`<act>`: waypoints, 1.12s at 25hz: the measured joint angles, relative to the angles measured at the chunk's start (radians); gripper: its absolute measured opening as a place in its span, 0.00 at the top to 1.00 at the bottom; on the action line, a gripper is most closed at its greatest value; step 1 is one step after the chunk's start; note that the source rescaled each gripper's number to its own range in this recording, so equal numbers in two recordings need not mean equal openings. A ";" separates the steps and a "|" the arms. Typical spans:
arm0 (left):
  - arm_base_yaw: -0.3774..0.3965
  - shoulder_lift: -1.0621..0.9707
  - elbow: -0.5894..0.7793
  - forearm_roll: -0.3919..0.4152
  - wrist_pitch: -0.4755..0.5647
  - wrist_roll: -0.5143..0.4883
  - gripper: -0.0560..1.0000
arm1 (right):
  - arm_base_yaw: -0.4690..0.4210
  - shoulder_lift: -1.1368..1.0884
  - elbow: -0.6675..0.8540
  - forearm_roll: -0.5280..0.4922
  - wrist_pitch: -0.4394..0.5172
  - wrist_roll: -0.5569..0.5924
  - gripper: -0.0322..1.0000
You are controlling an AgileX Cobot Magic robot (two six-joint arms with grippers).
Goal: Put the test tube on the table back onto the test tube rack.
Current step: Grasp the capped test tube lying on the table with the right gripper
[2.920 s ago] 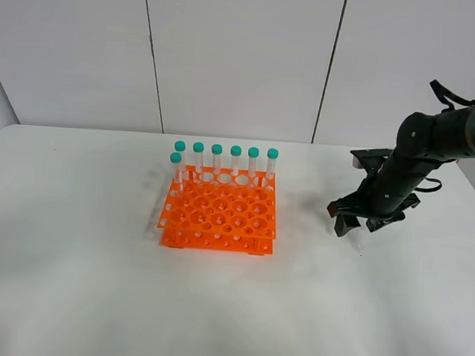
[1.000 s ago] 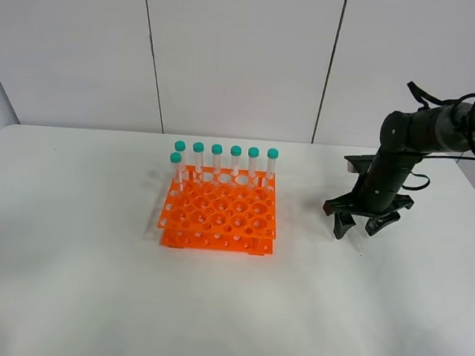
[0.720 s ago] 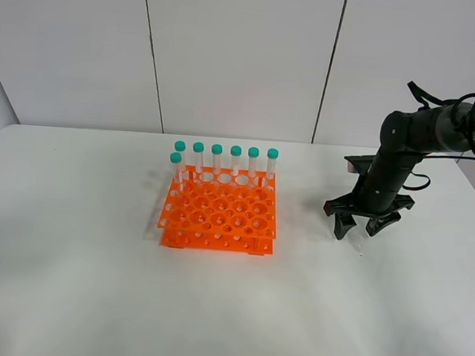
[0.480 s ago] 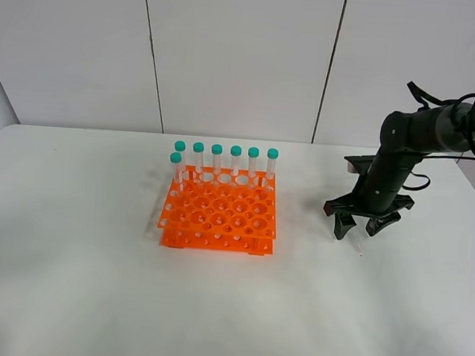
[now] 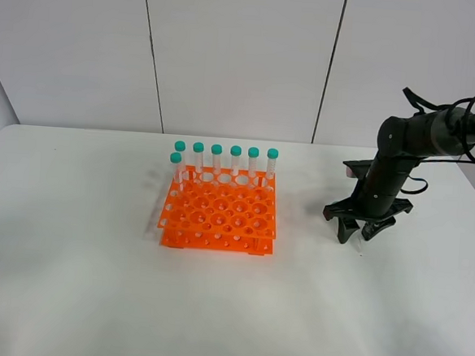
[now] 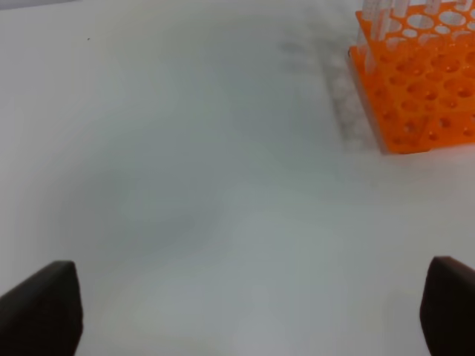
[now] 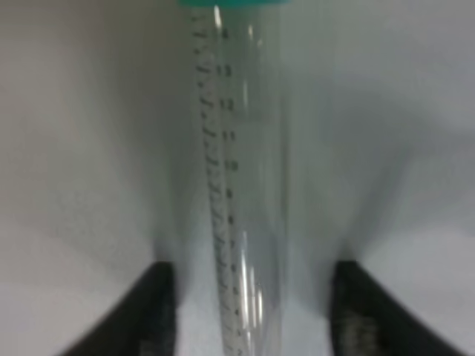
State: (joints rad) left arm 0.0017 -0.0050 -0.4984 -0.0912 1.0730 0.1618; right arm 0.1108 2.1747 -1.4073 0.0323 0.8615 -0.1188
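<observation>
The test tube point(image 7: 237, 185) lies on the white table point(image 5: 92, 282), clear with printed graduations and a teal cap at its far end. My right gripper point(image 5: 360, 230) is down over it, right of the rack. In the right wrist view the gripper point(image 7: 249, 304) is open and straddles the tube, with a black finger point(image 7: 152, 311) on each side and a small gap to the tube. In the high view only the tube's clear tip point(image 5: 359, 246) shows faintly. The orange test tube rack point(image 5: 219, 213) stands mid-table. My left gripper point(image 6: 245, 311) is open and empty, away from the rack point(image 6: 419, 81).
Several teal-capped tubes point(image 5: 235, 160) stand in the rack's back row, with one more point(image 5: 176, 167) at its left side. The right arm point(image 5: 402, 149) reaches in from the right. A grey panelled wall stands behind the table.
My right gripper has settled lower over the tube and its fingers have drawn closer together. The rack and its tubes have not moved.
</observation>
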 joint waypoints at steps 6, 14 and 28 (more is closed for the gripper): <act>0.000 0.000 0.000 0.000 0.000 0.000 0.00 | 0.000 0.002 0.000 0.001 -0.017 0.000 0.94; 0.000 0.000 0.000 0.000 0.000 0.000 0.00 | 0.000 0.002 -0.001 0.000 -0.011 0.000 0.94; 0.000 0.000 0.000 0.000 0.000 0.000 0.00 | 0.000 -0.141 -0.142 -0.032 0.090 -0.007 0.94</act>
State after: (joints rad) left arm 0.0017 -0.0050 -0.4984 -0.0912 1.0730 0.1618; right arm 0.1108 2.0338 -1.5495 0.0000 0.9511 -0.1261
